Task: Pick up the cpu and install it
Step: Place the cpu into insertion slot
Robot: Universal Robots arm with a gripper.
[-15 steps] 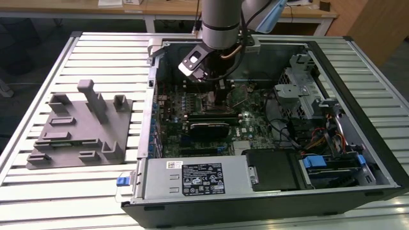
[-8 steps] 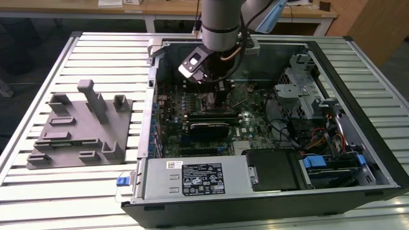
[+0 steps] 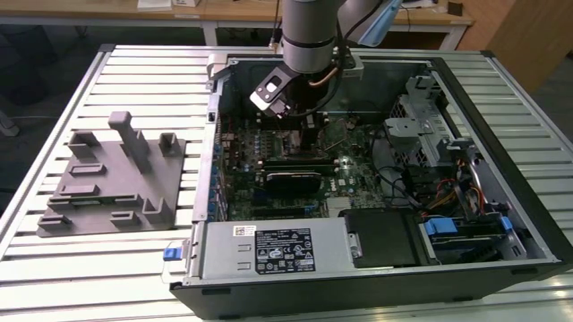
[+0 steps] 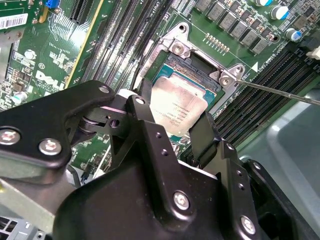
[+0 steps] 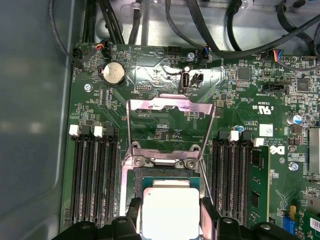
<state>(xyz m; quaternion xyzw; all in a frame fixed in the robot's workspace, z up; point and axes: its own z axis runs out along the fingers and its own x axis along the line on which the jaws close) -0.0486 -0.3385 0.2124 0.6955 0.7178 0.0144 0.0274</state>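
Note:
The cpu [image 4: 175, 102] is a small square chip with a silvery top plate, and it sits level right over the open socket [image 4: 200, 67] on the green motherboard. My gripper [image 4: 172, 114] is shut on it, with one black finger [image 4: 144, 95] against one edge and the other finger against the opposite edge. In the first wrist view the cpu [image 5: 170, 212] lies between the fingers [image 5: 134, 212], just below the raised socket load plate [image 5: 170, 106]. In the exterior view my gripper [image 3: 305, 136] reaches down into the open computer case [image 3: 501, 87]. Whether the chip rests fully in the socket I cannot tell.
The thin socket lever [image 4: 280, 93] sticks out beside the socket. Dark memory slots [image 5: 92, 180] flank it on both sides. Cables [image 5: 235, 20] run along the case wall. A grey tray with upright posts [image 3: 112, 181] stands on the slatted table at the exterior view's left.

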